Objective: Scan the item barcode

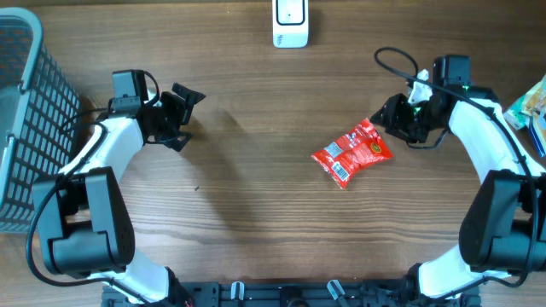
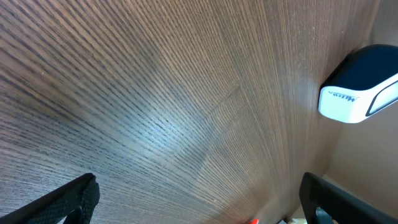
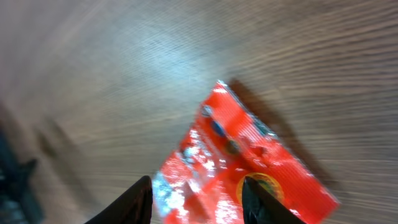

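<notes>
This looks like a mock shop checkout: a wood-grain surface carries a white barcode scanner at its far edge, a grey wire basket on the left, a red snack packet, and more packaged goods at the right edge.

1. The red packet is blurred in the right wrist view: print unreadable, lower end off the bottom edge
2. Overhead, its white label patch is too small to read
3. The scanner is cut by the right edge of the left wrist view
4. The basket is cut by the overhead view's left edge
5. Coloured things at the overhead view's right edge are cropped past telling
</notes>
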`<action>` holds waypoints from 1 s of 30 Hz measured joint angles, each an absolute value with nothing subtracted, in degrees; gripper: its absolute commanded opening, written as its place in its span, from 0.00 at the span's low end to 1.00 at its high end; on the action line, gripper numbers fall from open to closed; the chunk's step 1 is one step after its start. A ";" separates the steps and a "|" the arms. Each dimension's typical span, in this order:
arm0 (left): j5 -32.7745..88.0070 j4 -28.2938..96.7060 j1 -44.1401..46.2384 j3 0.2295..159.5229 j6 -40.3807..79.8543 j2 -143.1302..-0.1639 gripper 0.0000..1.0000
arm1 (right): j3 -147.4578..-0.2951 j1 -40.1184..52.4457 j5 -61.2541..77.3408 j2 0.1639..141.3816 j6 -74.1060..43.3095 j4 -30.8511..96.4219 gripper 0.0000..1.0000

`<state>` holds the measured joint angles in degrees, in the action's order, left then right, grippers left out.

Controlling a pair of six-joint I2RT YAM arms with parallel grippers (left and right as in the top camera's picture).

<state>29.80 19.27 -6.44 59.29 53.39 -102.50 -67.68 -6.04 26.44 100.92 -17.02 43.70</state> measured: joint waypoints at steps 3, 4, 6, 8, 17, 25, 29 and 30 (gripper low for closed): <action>29.82 19.29 -6.44 59.29 53.39 -102.50 1.00 | -64.42 -6.04 24.77 100.97 -15.49 41.67 0.46; 29.80 19.22 -6.44 59.29 53.39 -102.50 1.00 | -62.13 -6.04 24.45 100.99 -15.46 39.44 0.45; 29.80 19.25 -6.44 59.29 53.39 -102.50 1.00 | -57.56 -6.04 24.03 101.16 -15.77 37.19 0.45; 29.80 19.27 -6.44 59.29 53.39 -102.50 1.00 | -53.82 -6.04 23.99 101.21 -16.16 37.08 0.41; 29.80 19.27 -6.44 59.29 53.39 -102.50 1.00 | -50.89 -2.92 31.14 100.97 -10.33 55.18 0.32; 29.80 19.29 -6.44 59.29 53.39 -102.50 1.00 | -57.17 -1.26 32.73 89.60 -3.11 57.98 0.78; 29.82 19.29 -6.44 59.29 53.39 -102.50 1.00 | -60.05 -1.21 24.45 85.91 -6.17 40.64 0.74; 29.80 19.27 -6.44 59.29 53.39 -102.50 1.00 | -59.94 -1.21 22.50 86.00 -6.61 36.84 0.72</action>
<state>29.80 19.27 -6.44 59.29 53.39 -102.50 -59.94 -1.21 22.50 86.00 -6.61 36.84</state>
